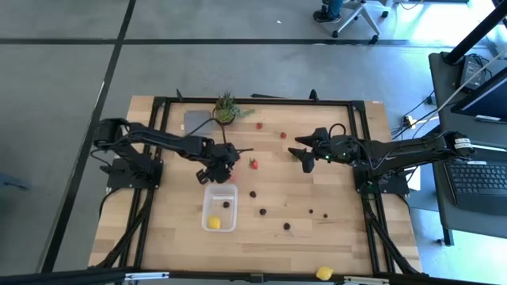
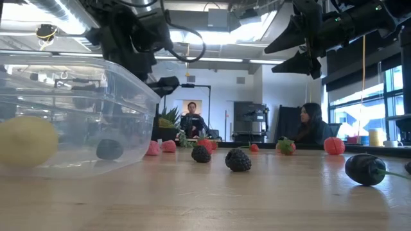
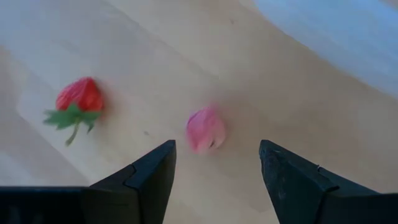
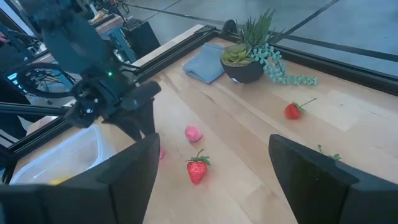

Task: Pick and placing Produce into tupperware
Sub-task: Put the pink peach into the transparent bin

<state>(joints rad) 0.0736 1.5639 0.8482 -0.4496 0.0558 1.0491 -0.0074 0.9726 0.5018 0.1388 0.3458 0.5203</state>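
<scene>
The tupperware [image 1: 219, 208] is a clear lidless tub on the table's near left, with a yellow lemon piece [image 1: 214, 222] and a dark berry [image 1: 226, 204] inside. My left gripper [image 3: 217, 149] hangs open just beyond the tub's far side and points steeply down. A small pink produce piece [image 3: 206, 129] lies on the wood ahead of its fingertips, untouched, and a red strawberry [image 3: 79, 99] lies beside it. My right gripper [image 4: 214, 146] waits open above the table's right half [image 1: 303, 154]. More strawberries [image 1: 283, 135] and dark berries [image 1: 262, 211] lie scattered on the table.
A green potted plant [image 1: 226, 108] and a flat grey piece [image 1: 196, 120] sit at the far edge. A yellow piece [image 1: 324, 273] lies at the near edge. Black frame rails [image 1: 360, 142] border the table. People sit in the room behind [image 2: 308, 125].
</scene>
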